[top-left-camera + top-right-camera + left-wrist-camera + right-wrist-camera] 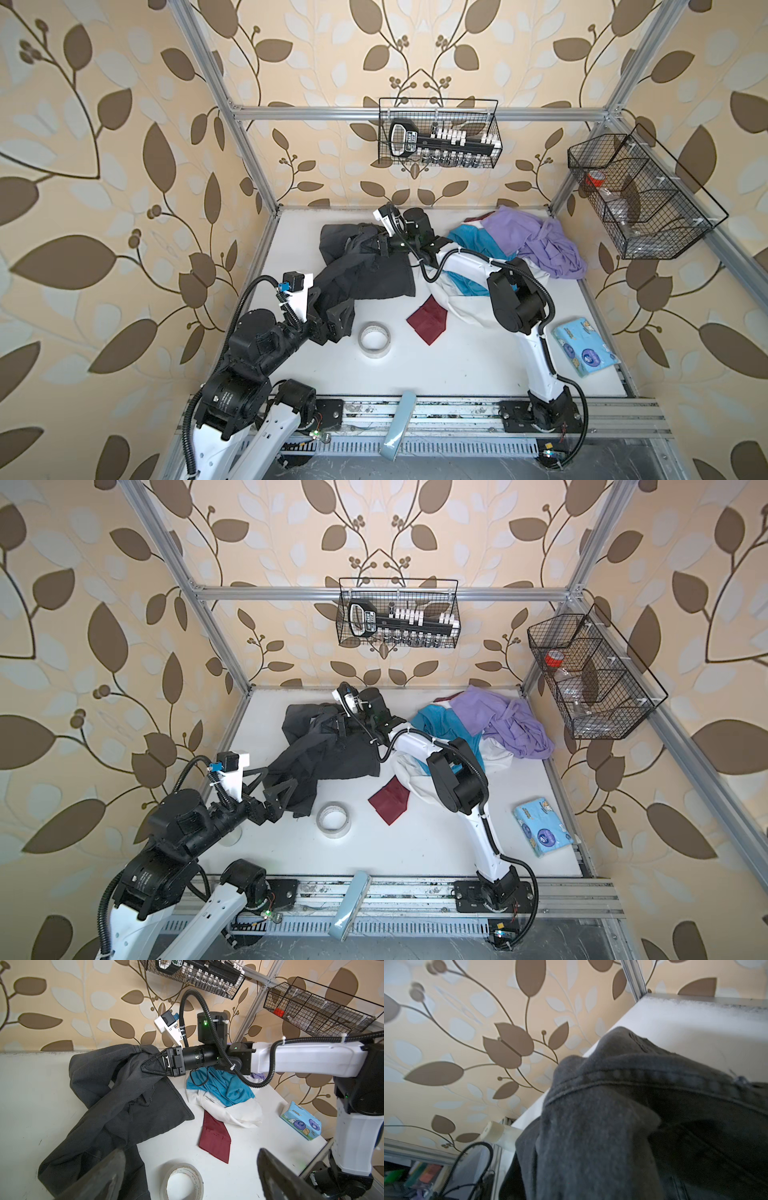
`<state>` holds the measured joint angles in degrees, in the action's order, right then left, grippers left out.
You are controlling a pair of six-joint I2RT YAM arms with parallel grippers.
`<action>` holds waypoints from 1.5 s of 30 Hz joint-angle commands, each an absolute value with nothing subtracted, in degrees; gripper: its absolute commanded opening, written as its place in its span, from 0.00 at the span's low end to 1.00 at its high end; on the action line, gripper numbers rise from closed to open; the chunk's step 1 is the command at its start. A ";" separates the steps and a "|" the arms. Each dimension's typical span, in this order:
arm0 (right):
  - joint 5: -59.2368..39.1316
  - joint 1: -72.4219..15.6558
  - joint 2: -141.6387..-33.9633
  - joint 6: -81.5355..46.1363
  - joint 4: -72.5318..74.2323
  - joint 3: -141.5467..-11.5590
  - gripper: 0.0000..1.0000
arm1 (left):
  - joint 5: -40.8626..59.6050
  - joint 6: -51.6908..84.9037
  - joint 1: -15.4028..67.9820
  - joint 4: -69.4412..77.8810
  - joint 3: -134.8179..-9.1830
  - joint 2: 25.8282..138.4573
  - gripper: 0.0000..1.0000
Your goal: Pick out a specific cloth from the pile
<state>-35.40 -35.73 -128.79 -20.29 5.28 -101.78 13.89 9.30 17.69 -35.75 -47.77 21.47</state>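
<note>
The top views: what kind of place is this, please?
Probably a robot test cell dressed like a room: an aluminium frame with leaf wallpaper behind it, two robot arms mounted on a rail, and a wire basket hung on the frame.

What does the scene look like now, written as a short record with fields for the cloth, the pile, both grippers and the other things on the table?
cloth: dark grey, spread out left of the pile
pile: lavender and turquoise-white garments, far right corner
right gripper: at a raised fold of the cloth; grip unclear
left gripper: open, at the cloth's near end
others: tape roll, maroon cloth, tissue pack
</note>
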 commanded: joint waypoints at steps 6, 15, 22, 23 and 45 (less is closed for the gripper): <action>-23.54 -38.98 -132.25 -10.25 -24.10 -101.57 0.37 | 14.00 9.13 18.28 -33.71 -47.37 21.74 0.99; -22.66 -39.53 -143.60 -16.11 -28.96 -110.15 0.47 | 13.80 9.34 18.28 -33.75 -47.33 22.70 0.99; -25.69 -40.92 -155.96 -21.65 -29.41 -129.67 0.50 | 13.74 9.40 18.28 -33.50 -47.29 24.03 0.99; -26.77 -40.89 -157.43 -22.91 -28.08 -131.84 0.51 | 13.67 9.49 18.24 -33.49 -47.29 24.27 0.99; -19.48 -40.96 -126.97 -21.88 -11.59 -107.43 1.00 | 11.99 9.49 18.26 -32.66 -46.58 23.78 0.99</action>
